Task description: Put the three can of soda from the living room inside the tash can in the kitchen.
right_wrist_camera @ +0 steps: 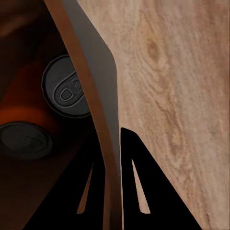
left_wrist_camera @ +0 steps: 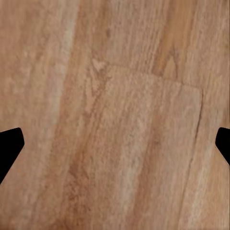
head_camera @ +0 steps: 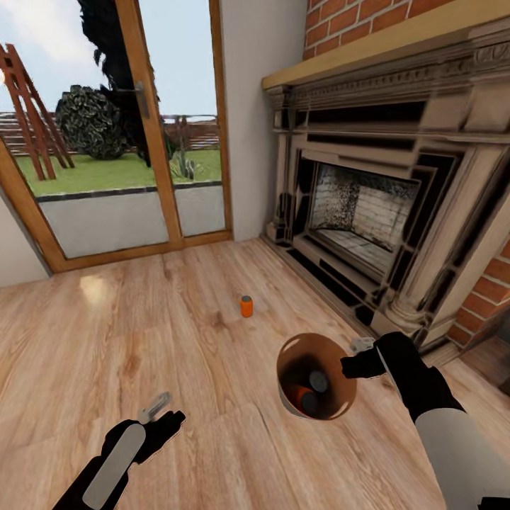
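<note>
Down on the light wood plank floor (head_camera: 212,453) of the living room, the right gripper (head_camera: 360,356) holds the trash can (head_camera: 315,375) by its rim: in the right wrist view the two dark fingers (right_wrist_camera: 139,191) straddle the thin bucket wall (right_wrist_camera: 98,91), one inside and one outside, clamped on it. The bucket hangs just left of that gripper in the head view, its glossy brown inside facing up. Two soda cans lie in its bottom, touching each other, grey tops (right_wrist_camera: 67,88) toward the camera and orange sides (head_camera: 303,394) showing between them. The third soda can (head_camera: 246,306) stands upright on the planks, well apart from both grippers, ahead of the bucket and toward the glass door (head_camera: 142,120). The brick fireplace (head_camera: 368,212) with its carved surround rises at the right. The left gripper (head_camera: 157,411) hovers low over bare floor with its fingers (left_wrist_camera: 9,148) spread wide, nothing between them.
</note>
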`<state>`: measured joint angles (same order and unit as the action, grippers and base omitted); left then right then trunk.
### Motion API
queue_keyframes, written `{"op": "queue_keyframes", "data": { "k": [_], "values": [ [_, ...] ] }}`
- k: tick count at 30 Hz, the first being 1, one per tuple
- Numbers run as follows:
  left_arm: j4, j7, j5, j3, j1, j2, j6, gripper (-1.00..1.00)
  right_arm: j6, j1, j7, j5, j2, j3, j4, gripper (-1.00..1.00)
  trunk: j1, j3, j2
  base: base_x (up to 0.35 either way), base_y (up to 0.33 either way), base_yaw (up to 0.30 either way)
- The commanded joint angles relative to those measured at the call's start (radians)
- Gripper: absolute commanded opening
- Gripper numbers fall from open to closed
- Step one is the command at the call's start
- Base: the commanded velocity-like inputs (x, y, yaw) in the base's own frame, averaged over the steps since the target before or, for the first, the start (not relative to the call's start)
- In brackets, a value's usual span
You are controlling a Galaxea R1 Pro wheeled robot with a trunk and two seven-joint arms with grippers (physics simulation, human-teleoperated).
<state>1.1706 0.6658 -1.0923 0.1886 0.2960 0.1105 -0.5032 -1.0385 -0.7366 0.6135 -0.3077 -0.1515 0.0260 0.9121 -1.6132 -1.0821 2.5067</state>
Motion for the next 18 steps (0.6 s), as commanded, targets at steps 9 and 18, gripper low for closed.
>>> {"op": "queue_keyframes", "data": {
  "k": [9,18],
  "values": [
    [0.0,0.0,0.0,0.0,0.0,0.001,0.0,1.0,-0.009,0.0,-0.004,0.031,0.001,0.001,-0.004,-1.0,0.0,0.0,0.0,0.298,0.176,0.0],
    [0.0,0.0,0.0,0.0,0.0,0.001,0.0,1.0,-0.009,-0.001,-0.252,-0.02,0.052,0.011,-0.004,-1.0,0.0,0.0,0.0,0.3,0.173,0.0]
  ]
}}
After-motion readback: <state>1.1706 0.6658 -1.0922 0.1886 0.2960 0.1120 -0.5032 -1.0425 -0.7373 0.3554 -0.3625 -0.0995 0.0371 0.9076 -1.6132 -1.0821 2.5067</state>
